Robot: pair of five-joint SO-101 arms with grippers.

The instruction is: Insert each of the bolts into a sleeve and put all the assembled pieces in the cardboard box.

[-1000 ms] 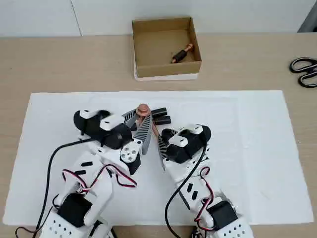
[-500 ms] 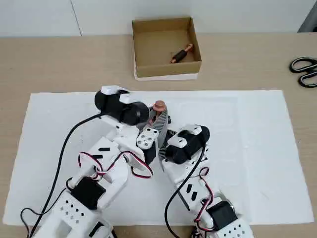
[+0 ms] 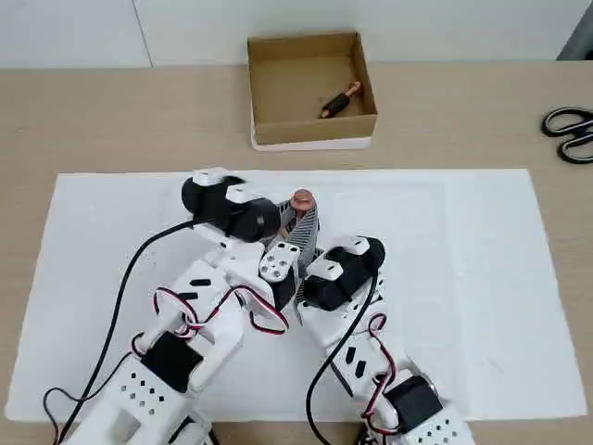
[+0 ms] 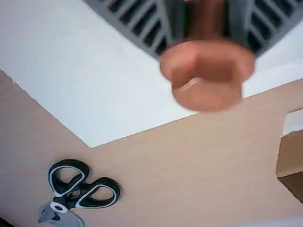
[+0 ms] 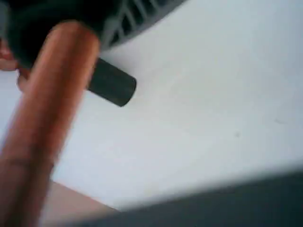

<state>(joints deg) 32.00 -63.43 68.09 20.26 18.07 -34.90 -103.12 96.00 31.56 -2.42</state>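
Observation:
My left gripper (image 3: 301, 211) is shut on a copper bolt (image 3: 302, 198), held above the white sheet with its head pointing up at the camera. In the left wrist view the bolt head (image 4: 207, 75) sits between the grey ribbed fingers (image 4: 137, 23). The right arm (image 3: 338, 273) is close beside it on the near side, its gripper end tucked under the left wrist. In the right wrist view the bolt's shaft (image 5: 47, 137) crosses close in front, and a black sleeve (image 5: 111, 83) lies on the sheet behind it. The cardboard box (image 3: 269, 130) at the back holds one assembled piece (image 3: 340, 99).
The white sheet (image 3: 482, 278) covers the middle of the wooden table. Black-handled scissors (image 3: 570, 133) lie at the far right edge, also seen as scissors (image 4: 78, 187) from the left wrist. The two arms crowd each other at the sheet's centre.
The left arm has swung right and farther from the front edge, carrying the bolt a little to the right. It now covers the black sleeves. The right arm shifted slightly left.

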